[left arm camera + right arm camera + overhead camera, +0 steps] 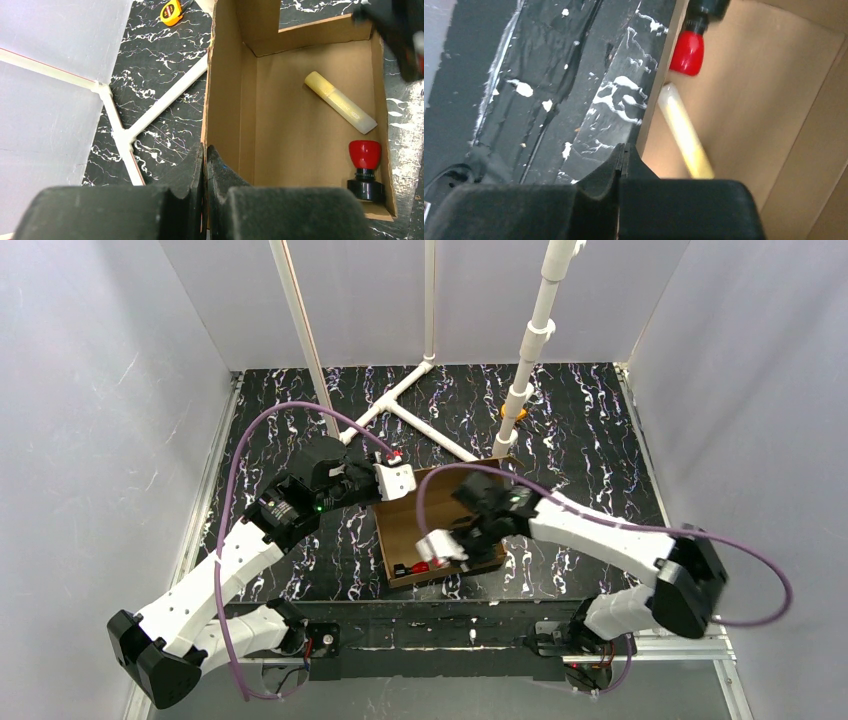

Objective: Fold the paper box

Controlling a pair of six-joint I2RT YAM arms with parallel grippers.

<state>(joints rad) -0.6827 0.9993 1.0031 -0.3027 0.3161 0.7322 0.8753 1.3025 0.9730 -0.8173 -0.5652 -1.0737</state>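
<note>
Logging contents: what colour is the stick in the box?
Pale yellow stick; clearest in left wrist view.

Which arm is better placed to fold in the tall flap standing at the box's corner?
Probably the right. The right gripper, closed, sits by the wall at the same end of the paper box as the tall flap; the left gripper pinches the opposite wall's other end and can steady it.

Left arm (pixel 230 560) and right arm (pixel 610 535), white with black joints, both reach forward, elbows flared wide. The left gripper (pixel 205 157) is clamped, its black fingers (pixel 187 172) pinching one wall of the brown cardboard paper box (pixel 300 115). The right gripper (pixel 623 152) angles in from the other side, fingers (pixel 639 167) pressed tight together.
</note>
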